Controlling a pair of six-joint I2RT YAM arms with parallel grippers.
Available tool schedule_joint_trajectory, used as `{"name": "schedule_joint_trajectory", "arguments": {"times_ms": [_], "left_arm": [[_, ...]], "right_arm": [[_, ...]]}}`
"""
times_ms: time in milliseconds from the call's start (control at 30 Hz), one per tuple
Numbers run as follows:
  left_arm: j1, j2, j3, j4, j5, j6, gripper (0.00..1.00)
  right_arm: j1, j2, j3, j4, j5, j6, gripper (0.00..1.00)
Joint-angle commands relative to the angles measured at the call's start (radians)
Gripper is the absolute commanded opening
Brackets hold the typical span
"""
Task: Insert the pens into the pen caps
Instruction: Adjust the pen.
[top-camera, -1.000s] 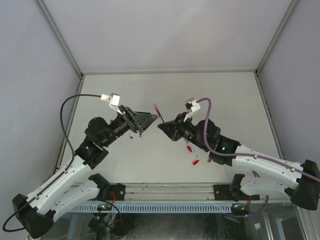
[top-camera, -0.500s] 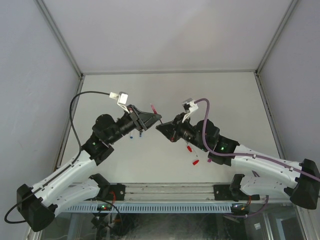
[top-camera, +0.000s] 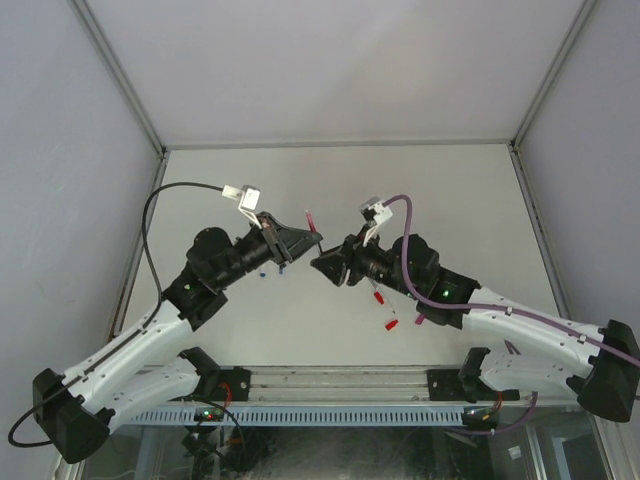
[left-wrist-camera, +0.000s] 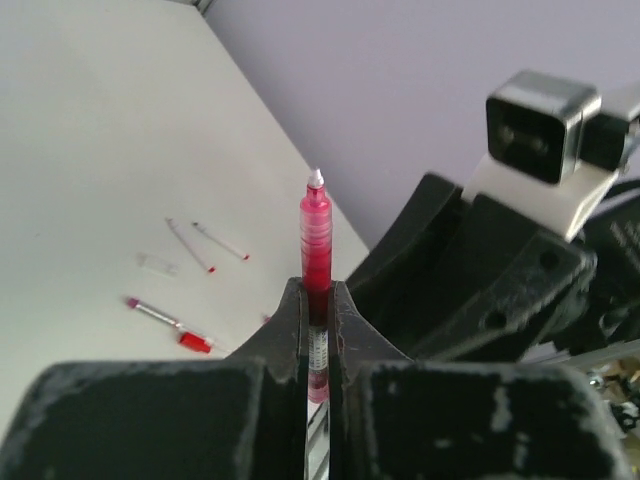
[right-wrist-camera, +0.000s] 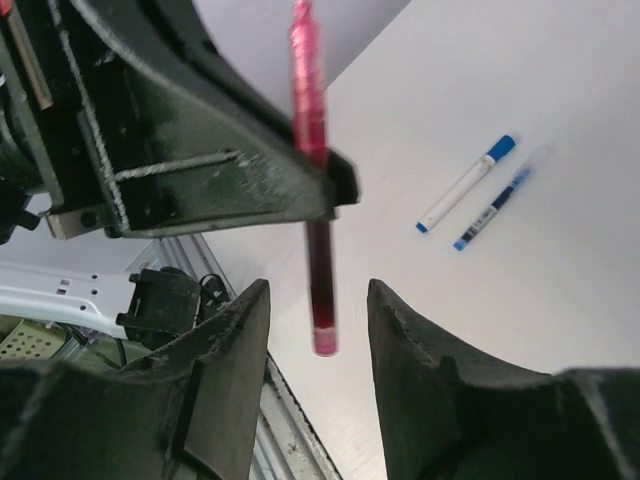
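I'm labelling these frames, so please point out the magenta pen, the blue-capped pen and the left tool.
magenta pen (left-wrist-camera: 316, 235): left wrist view, on its magenta barrel.
blue-capped pen (right-wrist-camera: 464, 188): right wrist view, mid white barrel.
left tool (left-wrist-camera: 316, 296): left wrist view, between its fingertips, shut on the magenta pen.

Magenta pen (left-wrist-camera: 316, 235) upright, white tip bare; two blue pens (right-wrist-camera: 466, 185) lie alongside, one seemingly capped.

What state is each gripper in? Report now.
Left gripper: shut on the magenta pen.
Right gripper: open, straddling that pen without touching it.
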Motion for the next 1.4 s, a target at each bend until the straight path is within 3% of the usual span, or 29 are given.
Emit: {"name": "schedule_joint_trajectory", "arguments": {"times_ms": [0, 200, 700, 1167, 1367], "left_arm": [[-0.002, -0.036, 0.092, -0.100, 0.026, 0.118, 0.00], [-0.002, -0.049, 0.109, -0.164, 0.054, 0.170, 0.00], [-0.002, -0.021, 0.111, -0.125, 0.101, 0.132, 0.00], [-0.002, -0.041, 0.093, -0.106, 0.085, 0.132, 0.00], [-0.002, -0.038, 0.074, -0.102, 0.088, 0.102, 0.36]], "right_arm": [[-0.101, -0.053, 0.037, -0.022, -0.194, 0.024, 0.44], [-0.147, -0.048, 0.038, -0.026, -0.333, 0.014, 0.41], [-0.106, 0.033, 0.078, -0.007, -0.350, -0.004, 0.30], [-0.085, 0.055, 0.079, 0.001, -0.339, -0.001, 0.00], [-0.080, 0.030, 0.080, 0.033, -0.309, 0.012, 0.00]]}}
